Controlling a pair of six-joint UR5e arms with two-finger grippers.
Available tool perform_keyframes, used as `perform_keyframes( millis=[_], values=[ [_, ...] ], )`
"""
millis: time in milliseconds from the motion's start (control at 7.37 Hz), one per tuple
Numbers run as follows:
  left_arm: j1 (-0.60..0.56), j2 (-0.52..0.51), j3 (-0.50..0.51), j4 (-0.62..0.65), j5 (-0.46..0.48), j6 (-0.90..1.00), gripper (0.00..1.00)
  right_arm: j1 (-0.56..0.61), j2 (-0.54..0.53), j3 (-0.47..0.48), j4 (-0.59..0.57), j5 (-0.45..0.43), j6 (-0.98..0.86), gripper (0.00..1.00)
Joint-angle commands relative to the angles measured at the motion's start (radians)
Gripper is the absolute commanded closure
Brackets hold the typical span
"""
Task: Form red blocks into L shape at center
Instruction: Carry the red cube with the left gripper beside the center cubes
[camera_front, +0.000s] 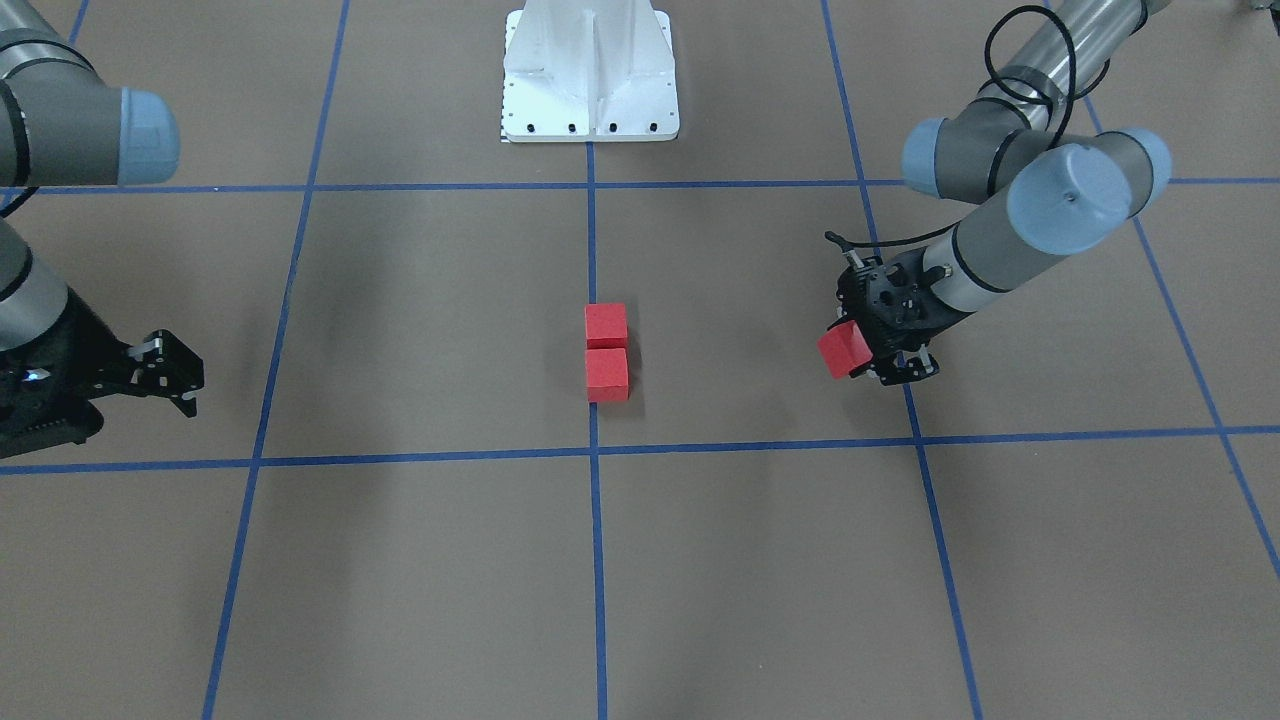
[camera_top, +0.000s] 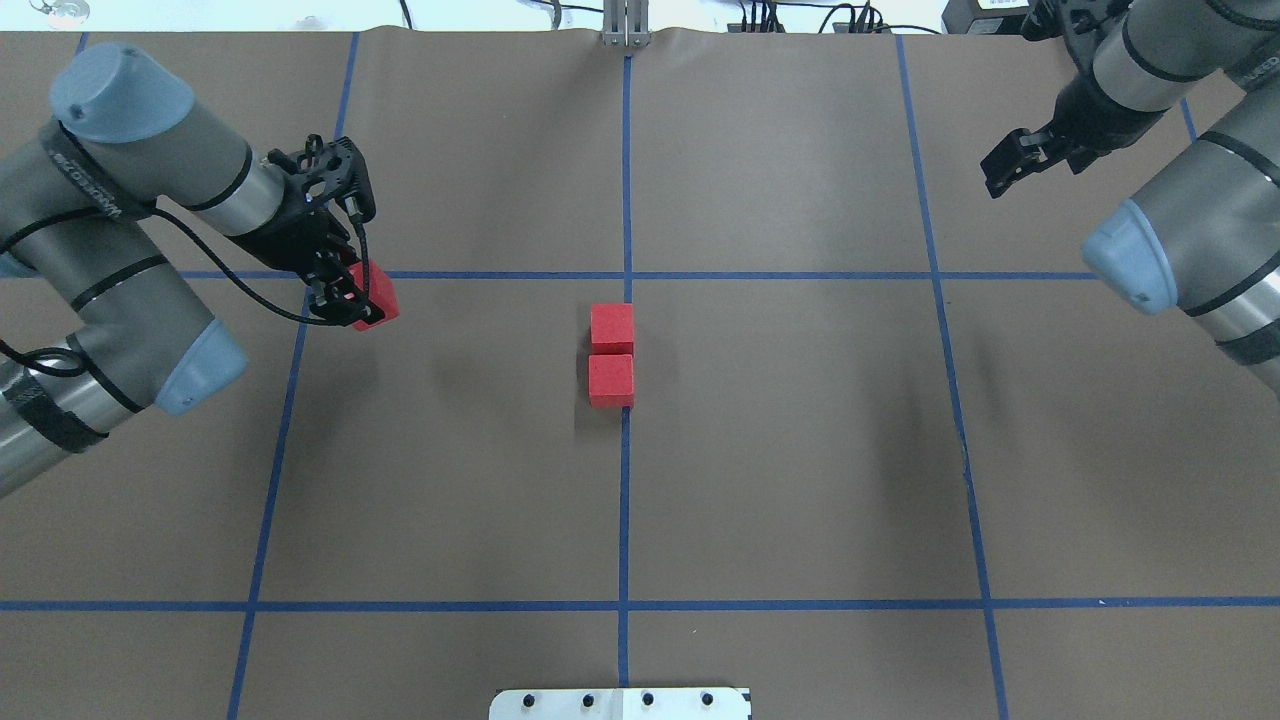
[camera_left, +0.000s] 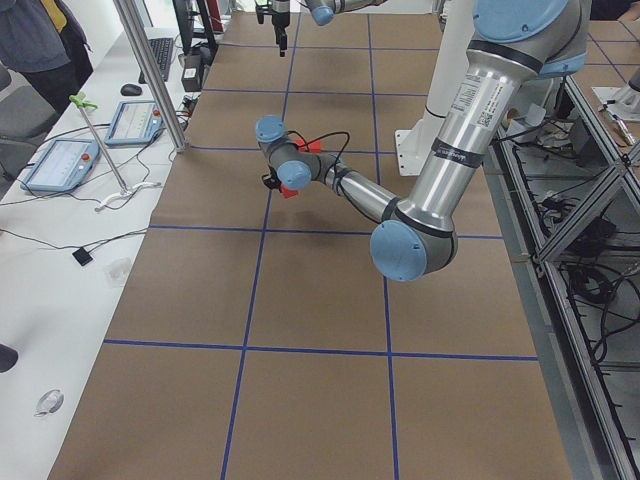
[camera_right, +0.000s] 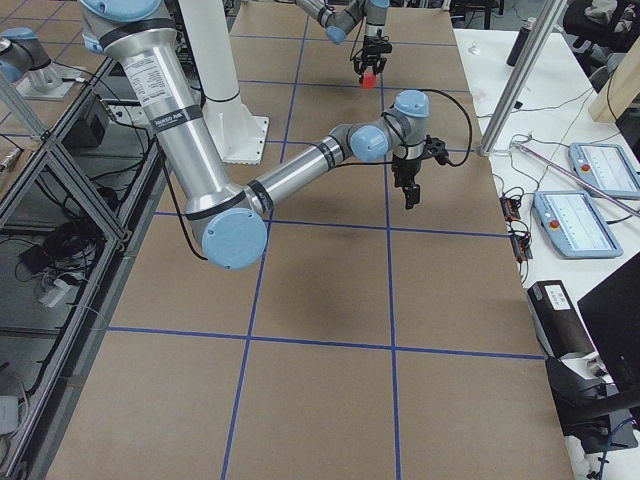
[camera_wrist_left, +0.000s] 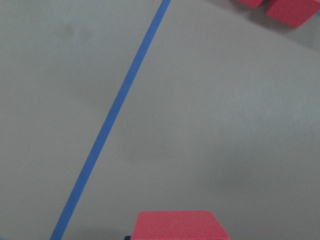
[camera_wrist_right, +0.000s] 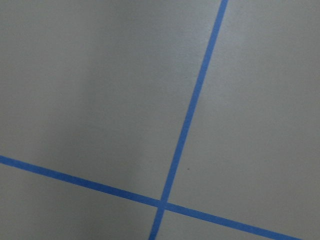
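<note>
Two red blocks lie touching, in a row along the middle blue line at the center; the front-facing view shows them too. A third red block hangs above the floor well to their left, with my left gripper shut on it. In the front-facing view that block sits at the right. The left wrist view has it at the bottom edge, with the pair at the top right. My right gripper stands open and empty at the far right.
The white robot base stands on the middle line. Blue tape lines grid the brown floor. Beside the table's long edge are desks with tablets, a metal pole and a person.
</note>
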Motion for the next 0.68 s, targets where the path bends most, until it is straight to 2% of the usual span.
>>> perform_keyframes(
  millis=[0, 136, 407, 543],
  values=[
    [0.086, -0.075, 0.027, 0.002, 0.136, 0.000, 1.00, 0.029, -0.028, 0.005, -0.009, 0.006, -0.021, 0.00],
    [0.118, -0.123, 0.056, 0.019, 0.195, 0.000, 1.00, 0.035, -0.036, 0.007, -0.010, 0.006, -0.021, 0.00],
    [0.154, -0.262, 0.176, 0.053, 0.239, 0.001, 1.00, 0.039, -0.045, 0.005, -0.012, 0.004, -0.013, 0.00],
    [0.175, -0.295, 0.193, 0.053, 0.271, 0.003, 1.00, 0.042, -0.051, 0.005, -0.012, 0.004, -0.007, 0.00]
  ],
)
